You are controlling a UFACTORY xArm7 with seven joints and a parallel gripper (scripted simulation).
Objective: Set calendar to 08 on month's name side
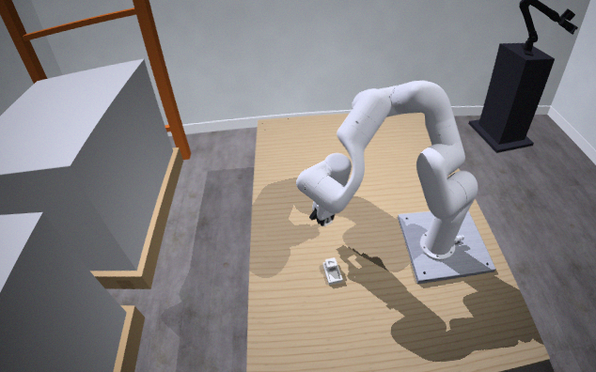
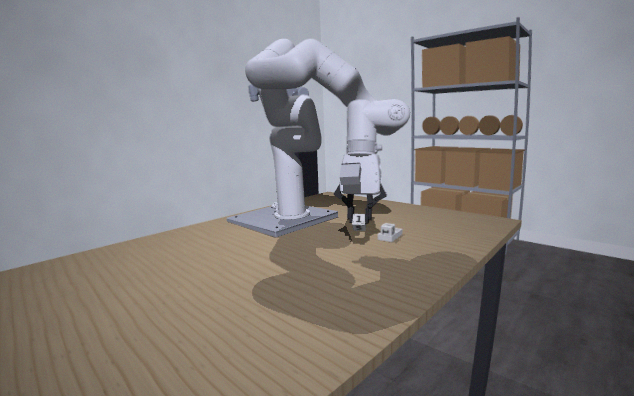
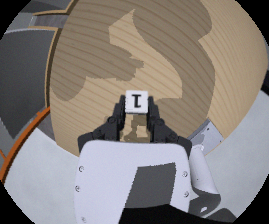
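Right up close, a white cube (image 2: 359,219) (image 3: 136,101) pinched in the gripper (image 1: 322,220) (image 2: 359,218) (image 3: 136,102), fingers roughly a third open and shut firmly on opposite sides. Showing a 1, upside down in the wrist view, upright from the exterior. Up off the table (image 1: 296,329) (image 2: 115,310), too! Looking light, stiff and hard-edged, probably smooth enough to twist under an uneven squeeze; no great fear of breakage, though. Best taken by two opposite side faces, low pressure, pads square, with the wanted digit's face left free.

A little farther out, the small white tray (image 1: 335,283) (image 2: 387,239), flat on the table, well below finger height, with the other cube (image 1: 330,264) (image 2: 388,229) at one end and space beside. Marking on that one too small to read; impossible to call the 0 or the 8 yet. Likely just as light, the tray, so easily shoved by a clipped rim. Next, by the look of things, turn the held cube to the right face, then lower straight down, no scraping against the neighbour. Farther back, the base plate (image 1: 409,221) (image 2: 245,220), well apart from all this.
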